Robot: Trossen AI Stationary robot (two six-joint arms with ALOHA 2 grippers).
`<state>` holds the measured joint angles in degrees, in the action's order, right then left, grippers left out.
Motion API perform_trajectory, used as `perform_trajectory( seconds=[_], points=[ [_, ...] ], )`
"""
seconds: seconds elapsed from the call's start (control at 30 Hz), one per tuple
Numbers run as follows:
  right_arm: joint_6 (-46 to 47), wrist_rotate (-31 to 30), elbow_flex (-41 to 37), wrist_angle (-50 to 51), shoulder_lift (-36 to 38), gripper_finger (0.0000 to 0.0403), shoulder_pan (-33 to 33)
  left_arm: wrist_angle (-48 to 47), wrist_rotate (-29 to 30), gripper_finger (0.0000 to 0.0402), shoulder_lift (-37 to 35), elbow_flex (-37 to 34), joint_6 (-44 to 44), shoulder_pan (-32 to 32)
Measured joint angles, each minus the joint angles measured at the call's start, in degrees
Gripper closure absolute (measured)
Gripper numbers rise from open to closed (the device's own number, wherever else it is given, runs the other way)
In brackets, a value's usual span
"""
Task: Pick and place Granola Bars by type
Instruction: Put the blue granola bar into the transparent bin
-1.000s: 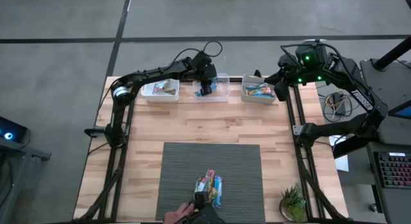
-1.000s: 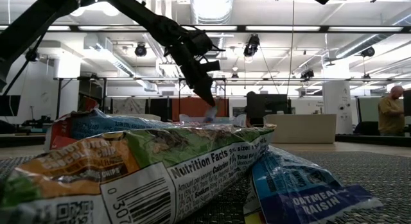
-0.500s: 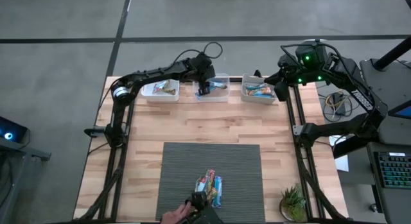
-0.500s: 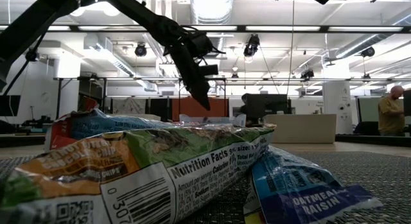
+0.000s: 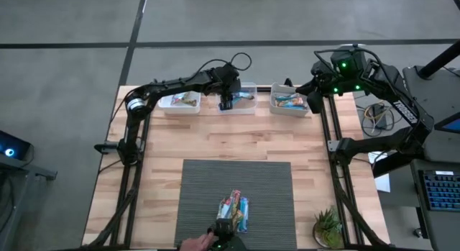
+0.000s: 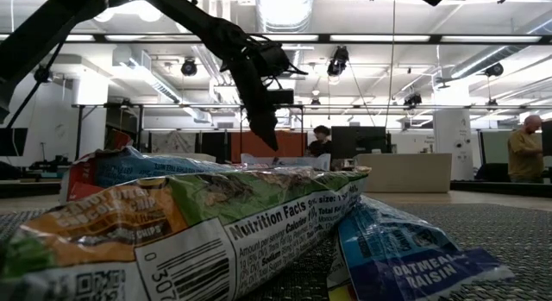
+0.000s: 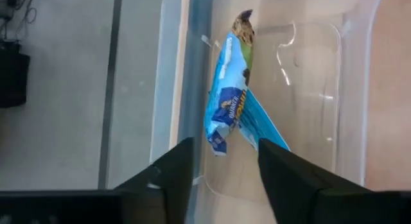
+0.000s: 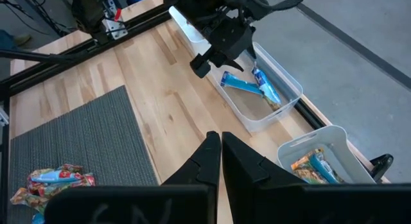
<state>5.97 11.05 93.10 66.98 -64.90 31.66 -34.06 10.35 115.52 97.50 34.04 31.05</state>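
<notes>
Two blue Granola Bars (image 7: 226, 108) (image 8: 239, 83) lie crossed on the floor of the clear middle bin (image 5: 249, 86) at the table's far edge. My left gripper (image 7: 222, 161) (image 5: 227, 103) hangs open just above that bin, its fingers either side of the bars' near ends and touching nothing. A pile of multicoloured and blue bars (image 5: 235, 210) (image 6: 198, 223) rests on the grey mat (image 5: 208, 186) near the front edge. My right gripper (image 8: 220, 139) (image 5: 316, 93) waits shut, high over the far right corner.
A white bin (image 5: 180, 101) with multicoloured bars stands left of the middle bin, and a white bin (image 5: 290, 101) with orange and blue bars stands to its right. A person's hand (image 5: 192, 243) shows at the near edge. A small plant (image 5: 328, 227) sits front right.
My left gripper has opened and let go of a blue bar, which has dropped into the middle bin beside the other one. The gripper has stayed over the bin and rolled a little, its fingers narrowing somewhat afterward.
</notes>
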Motion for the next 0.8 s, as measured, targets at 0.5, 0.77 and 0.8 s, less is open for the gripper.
perform_trajectory(
  seconds=[0.5,0.77,0.8],
  points=[
    [-0.70,-0.02,0.00,-0.02,0.00,0.0394,0.00,-11.33,0.02,0.0313,-0.17,7.13,-5.15,-0.41],
    [-3.38,-0.02,0.00,0.00,0.00,0.0394,-0.01,-22.07,-6.73,0.0341,-0.26,14.69,-8.34,-2.74],
    [-3.52,0.07,0.00,0.00,0.00,0.0394,-0.02,-22.93,-6.83,0.0351,-0.26,15.78,-8.78,-3.19]
  ],
)
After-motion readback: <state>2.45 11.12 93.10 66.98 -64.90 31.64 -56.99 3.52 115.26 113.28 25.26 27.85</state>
